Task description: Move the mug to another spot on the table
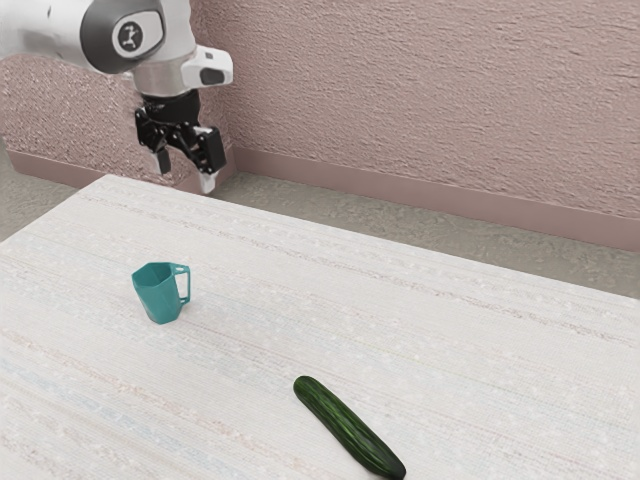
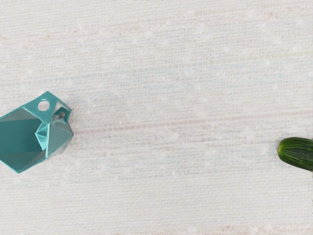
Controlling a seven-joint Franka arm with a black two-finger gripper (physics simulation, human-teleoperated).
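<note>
Cucumber (image 1: 348,426) in front, teal mug (image 1: 160,291) upright, claw (image 1: 186,176) parted, high above it

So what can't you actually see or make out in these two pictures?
1. Wrist view: the mug, part of its body cut off by the picture's edge.
2. Wrist view: the cucumber, all but one end cut off by the edge.
3. Exterior view: the arm above the gripper, cut off by the top edge.

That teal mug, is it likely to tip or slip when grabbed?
The teal mug looks rigid, so it likely won't deform. It tapers to a narrow base, so a high sideways push may tip it. Its smooth faceted walls could slip in a grip.
</note>
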